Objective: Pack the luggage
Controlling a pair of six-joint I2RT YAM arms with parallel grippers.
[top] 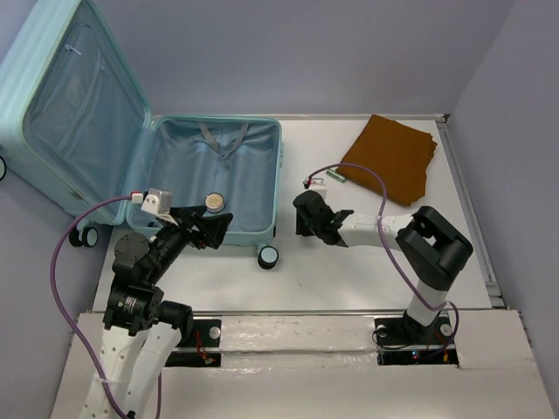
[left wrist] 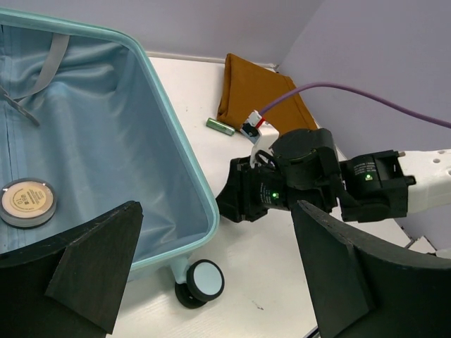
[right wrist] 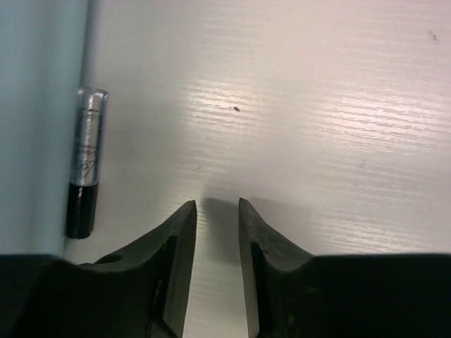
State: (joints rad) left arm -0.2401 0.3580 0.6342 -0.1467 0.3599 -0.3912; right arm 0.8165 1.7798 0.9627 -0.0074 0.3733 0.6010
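The luggage [top: 218, 175] is a pale aqua hard-shell suitcase lying open, with its lid [top: 70, 105] raised at the far left. A round tan compact [top: 213, 202] lies inside on the blue lining, also seen in the left wrist view [left wrist: 27, 201]. My left gripper [top: 214, 229] is open wide and empty above the middle of the suitcase's near edge. My right gripper [top: 306, 214] is low over the table just right of the suitcase, its jaws a narrow gap apart and empty [right wrist: 216, 204]. A small silver tube with a black cap [right wrist: 86, 169] lies against the suitcase wall [right wrist: 35, 105].
A folded brown cloth [top: 390, 157] lies at the far right of the table. A small green stick [top: 337, 175] lies beside it, also in the left wrist view [left wrist: 220, 127]. A caster wheel [top: 268, 256] sticks out at the suitcase's near right corner. Purple cables trail from both wrists.
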